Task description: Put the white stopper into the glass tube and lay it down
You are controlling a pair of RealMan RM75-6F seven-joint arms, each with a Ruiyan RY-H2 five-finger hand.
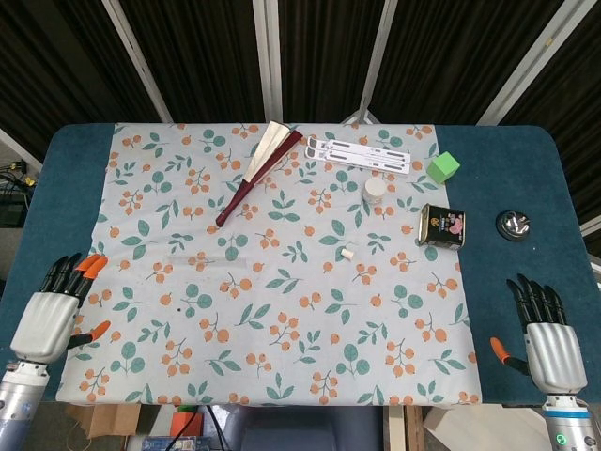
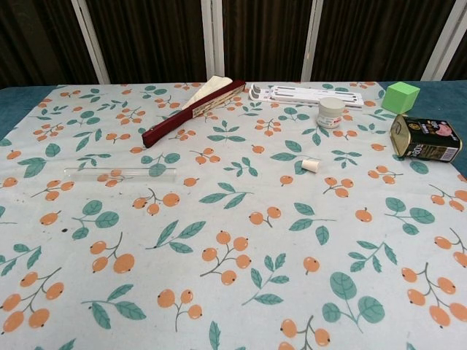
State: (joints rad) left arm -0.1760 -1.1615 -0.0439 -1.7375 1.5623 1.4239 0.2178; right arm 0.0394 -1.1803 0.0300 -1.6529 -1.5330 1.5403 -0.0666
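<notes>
White stopper (image 2: 311, 165), small stubby cylinder, lies on its side on the floral cloth (image 2: 241, 240), near the middle, untouched. Glass tube (image 2: 120, 174), clear, thin, long, lies flat well left of the stopper, hard to see against the print; in the head view it is only a faint streak (image 1: 202, 252). Just behind the stopper, a small white lidded jar (image 2: 330, 112). Right of the stopper, a dark tin can (image 2: 424, 138) on its side, gold rim, pink picture on the label, writing too small to read. Behind the can, a green cube (image 2: 400, 97). Far behind the stopper, a flat white slotted plastic strip (image 2: 306, 94) and, to its left, a folded fan (image 2: 191, 111) with dark red wooden ribs and cream paper. Round shiny metal bell (image 1: 513, 225) on blue felt, right of the can. Left hand (image 1: 52, 317) at the near left table edge, palm down, fingers straight and apart, orange tips, holding nothing. Right hand (image 1: 545, 343) at the near right edge, fingers straight, slightly apart, holding nothing.
</notes>
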